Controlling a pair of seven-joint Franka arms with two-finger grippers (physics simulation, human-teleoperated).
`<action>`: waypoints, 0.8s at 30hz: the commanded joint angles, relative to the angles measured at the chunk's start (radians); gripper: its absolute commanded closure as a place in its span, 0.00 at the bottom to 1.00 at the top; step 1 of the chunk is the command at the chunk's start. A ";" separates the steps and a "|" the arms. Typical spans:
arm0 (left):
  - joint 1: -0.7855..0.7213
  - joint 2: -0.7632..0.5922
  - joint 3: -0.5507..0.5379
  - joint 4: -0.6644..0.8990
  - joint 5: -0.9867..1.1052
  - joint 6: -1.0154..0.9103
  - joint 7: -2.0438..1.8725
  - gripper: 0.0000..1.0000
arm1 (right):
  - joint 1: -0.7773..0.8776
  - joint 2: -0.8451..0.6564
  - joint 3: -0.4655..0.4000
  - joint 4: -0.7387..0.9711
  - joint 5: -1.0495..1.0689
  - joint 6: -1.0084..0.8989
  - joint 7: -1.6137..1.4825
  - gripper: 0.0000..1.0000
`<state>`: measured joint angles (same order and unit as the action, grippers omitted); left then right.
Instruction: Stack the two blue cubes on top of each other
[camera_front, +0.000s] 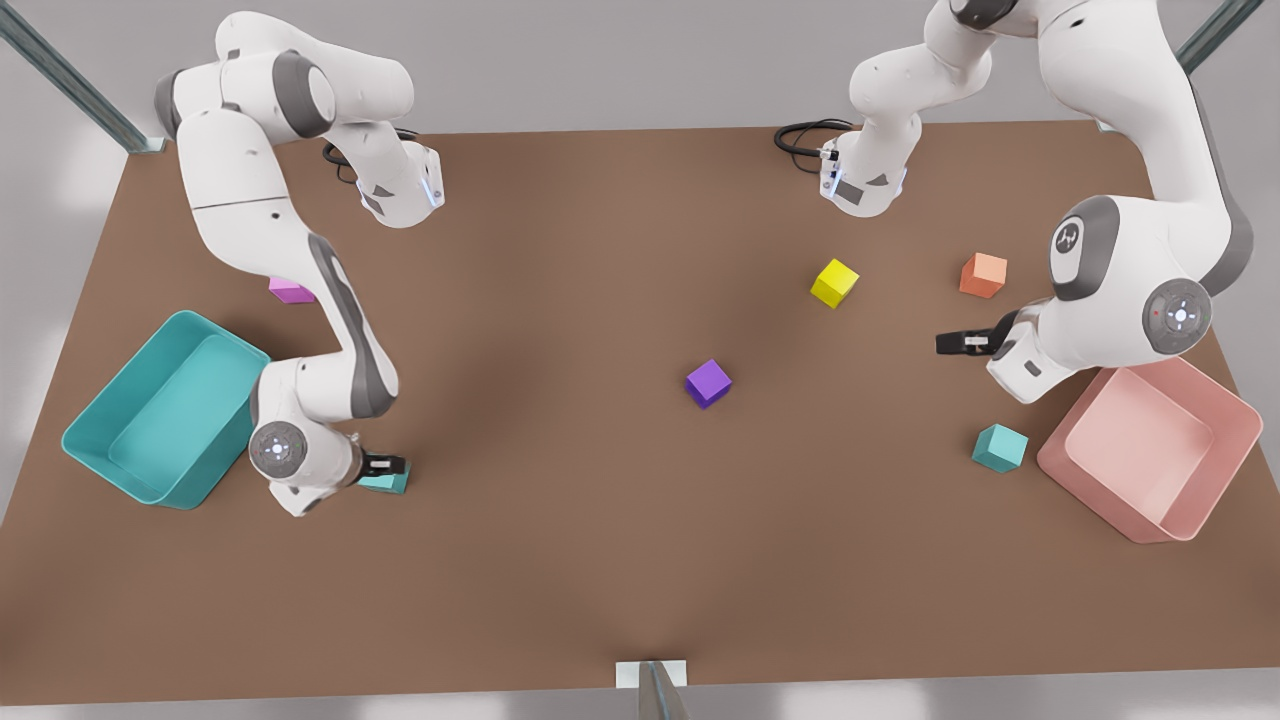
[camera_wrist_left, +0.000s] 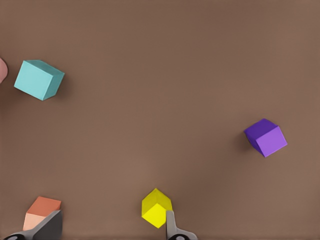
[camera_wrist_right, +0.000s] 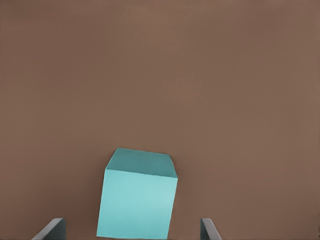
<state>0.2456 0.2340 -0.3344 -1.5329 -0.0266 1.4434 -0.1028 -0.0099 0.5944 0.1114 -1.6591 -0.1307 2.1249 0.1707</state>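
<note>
A plain brown counter (camera_front: 560, 520) carries everything. The right end effector (camera_wrist_right: 132, 232), released, straddles one blue cube (camera_wrist_right: 137, 200) beside the teal bin (camera_front: 160, 410). The left end effector (camera_wrist_left: 112, 230), released, hovers near the orange cube (camera_wrist_left: 42, 210); the second blue cube (camera_front: 999, 447) sits beside the pink bin (camera_front: 1150, 450).

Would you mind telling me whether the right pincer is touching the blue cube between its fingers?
Apart. In the right wrist view, the right pincer is open, with bare table visible between each finger and the blue cube.
</note>
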 joint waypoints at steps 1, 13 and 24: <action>0.001 -0.001 -0.002 0.000 0.001 0.000 -0.018 0.00 | -0.010 0.004 -0.001 0.002 -0.001 0.135 0.147 0.00; 0.009 0.001 0.006 0.002 0.010 -0.003 -0.017 0.00 | -0.016 0.053 0.001 -0.030 0.011 0.132 0.151 0.00; 0.008 0.019 0.006 0.000 0.022 -0.003 -0.017 0.00 | -0.016 0.090 0.005 -0.057 0.008 0.136 0.148 0.00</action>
<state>0.2530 0.2508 -0.3276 -1.5329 -0.0072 1.4412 -0.1153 -0.0277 0.6883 0.1168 -1.7150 -0.1236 2.2566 0.2844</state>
